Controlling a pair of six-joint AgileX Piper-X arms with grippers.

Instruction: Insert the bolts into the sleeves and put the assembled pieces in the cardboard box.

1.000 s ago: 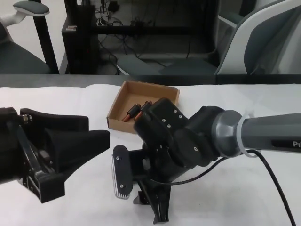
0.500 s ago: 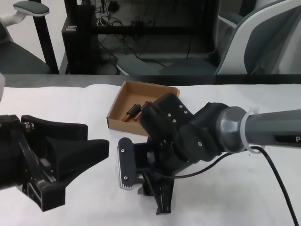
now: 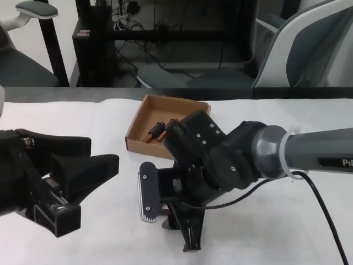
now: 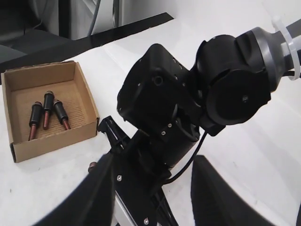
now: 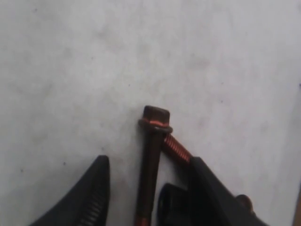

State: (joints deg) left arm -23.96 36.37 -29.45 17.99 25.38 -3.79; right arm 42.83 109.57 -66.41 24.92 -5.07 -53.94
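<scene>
**Box at the back, tools in front**

On the tabletop (image 3: 265, 232), the cardboard box (image 3: 144, 105) sits at 12 o'clock, with three assembled pieces (image 4: 47, 110) side by side in it. The right tool (image 3: 168, 218) is at the box's 6 o'clock, over two touching bolts (image 5: 150, 160). The left tool (image 3: 103, 154) is at its 9 o'clock.

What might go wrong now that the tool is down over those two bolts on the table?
1. The open right tool straddles a hex-head bolt that touches a second, threaded bolt. Closing may pinch both together or flick one away.
2. The left tool hangs open close to the right arm. If either one moves carelessly, they might bump.
</scene>
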